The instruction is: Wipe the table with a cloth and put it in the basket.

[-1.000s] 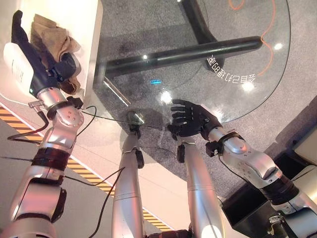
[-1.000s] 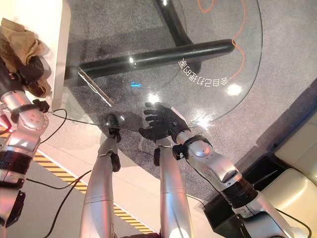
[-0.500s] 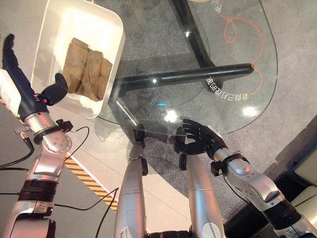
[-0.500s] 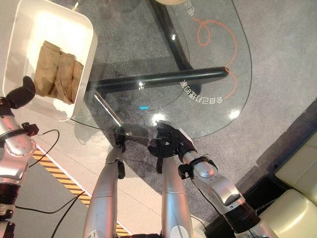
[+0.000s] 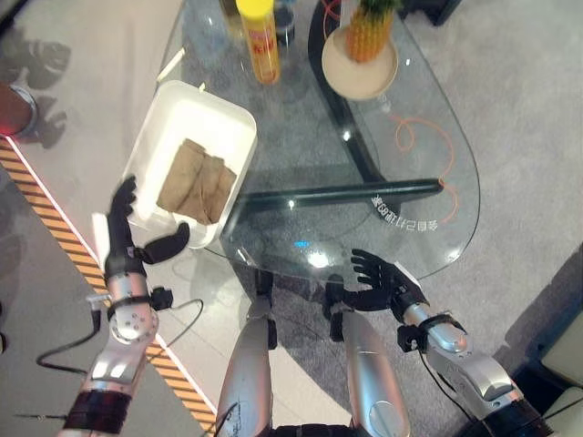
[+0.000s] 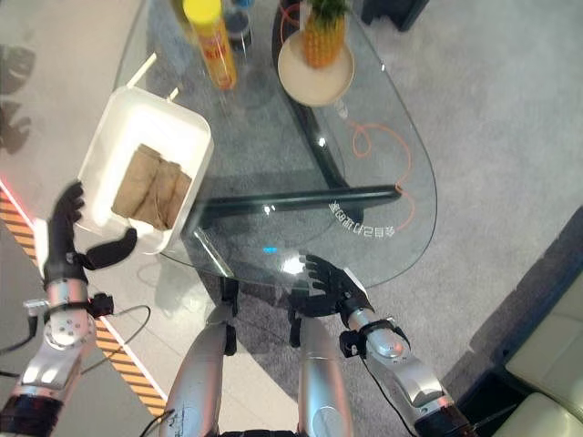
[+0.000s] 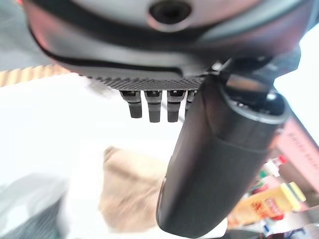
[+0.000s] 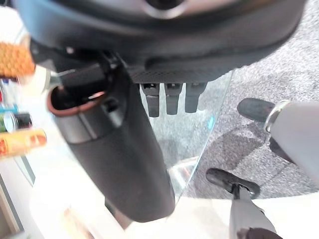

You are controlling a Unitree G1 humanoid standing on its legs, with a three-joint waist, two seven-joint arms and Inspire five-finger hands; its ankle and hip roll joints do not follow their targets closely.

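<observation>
Cloth point(image 5: 197, 183) lying folded inside the white basket point(image 5: 232, 116), flat on its floor and free of either hand. Basket standing at the left end of the glass table point(image 5: 428, 137), partly over its edge.

Compared with a second ago: left hand point(image 5: 123, 241) then directly over the basket with the cloth bunched at its fingers; now drawn back to the near side of the basket, clear of the rim, fingers straight and thumb spread, holding nothing. Left wrist view confirming it: fingers point(image 7: 152, 104) extended, cloth point(image 7: 132, 186) lying apart beyond them in the basket.

Right hand point(image 5: 383, 282) at the near edge of the table as before, fingers loosely spread, empty.

Whole scene much wider than a second ago, so camera raised; that shift not to be read as movement of the objects. Yellow bottle point(image 5: 259, 36) and pineapple point(image 5: 366, 27) on a plate point(image 5: 346, 77) now visible at the far end.

Judgement: release made, placing step complete. Wiping result not verifiable on the glass. Nothing apparently left but withdrawal of the arms.
</observation>
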